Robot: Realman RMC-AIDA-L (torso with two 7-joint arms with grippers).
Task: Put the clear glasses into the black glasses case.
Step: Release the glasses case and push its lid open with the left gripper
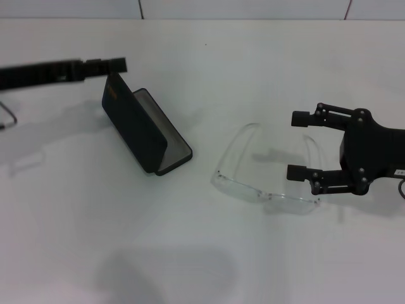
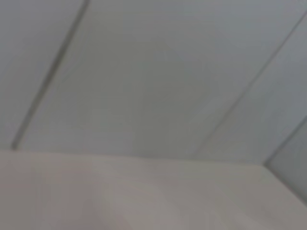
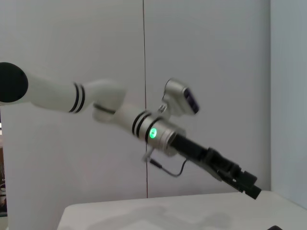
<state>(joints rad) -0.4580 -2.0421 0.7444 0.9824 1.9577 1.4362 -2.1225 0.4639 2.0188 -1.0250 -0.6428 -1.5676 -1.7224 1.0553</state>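
A: The right tool point(image 1: 302, 144) sits at about three o'clock over the white bench point(image 1: 209, 69), its two fingers spread apart above one curved arm of the clear, colourless plastic glasses point(image 1: 266, 187). Nothing is clamped.

B: And the rectangular hard black glasses case point(image 1: 142, 130)?

A: Near ten o'clock from the glasses, well apart from them, open, lid propped steeply, pale lining showing. The left tool point(image 1: 117, 64) reaches to the lid's top edge; I cannot tell how its fingers stand.

B: Risks?

A: I'd say pinching that thin arm alone could let the frame swing or slip free. The glasses look about as wide as the case, so a skewed carry may catch the rim. If the left tool bumps it, the lid could drop shut.
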